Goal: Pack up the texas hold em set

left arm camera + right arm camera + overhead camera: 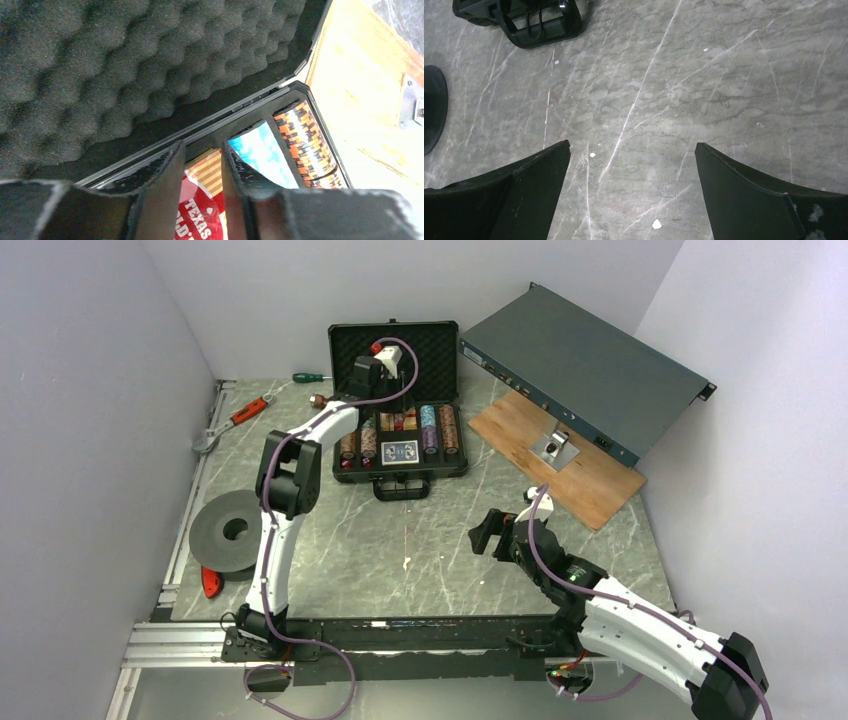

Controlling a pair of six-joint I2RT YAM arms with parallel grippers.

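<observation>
**A:** From above?
**B:** The case [400, 476] lies open, far middle of the surface [400, 550]. Chip stacks [449, 428] and blue deck [398, 452] are inside, and the lid is still up.
**A:** Left wrist?
**B:** Left end effector [202, 150] is half-spread astride the red deck [197, 215]; I can't tell if it's grasping.
**A:** Right wrist?
**B:** Right end effector [631, 150] is released and empty.

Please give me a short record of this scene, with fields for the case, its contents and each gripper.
case: black case, open on the table, foam lid upright
contents: chip stacks in rows, blue card deck in the front middle
left gripper: over the back of the case, jaws partly apart, red card box seen in the gap, hold unclear
right gripper: open, empty, above the table near the case handle
</observation>
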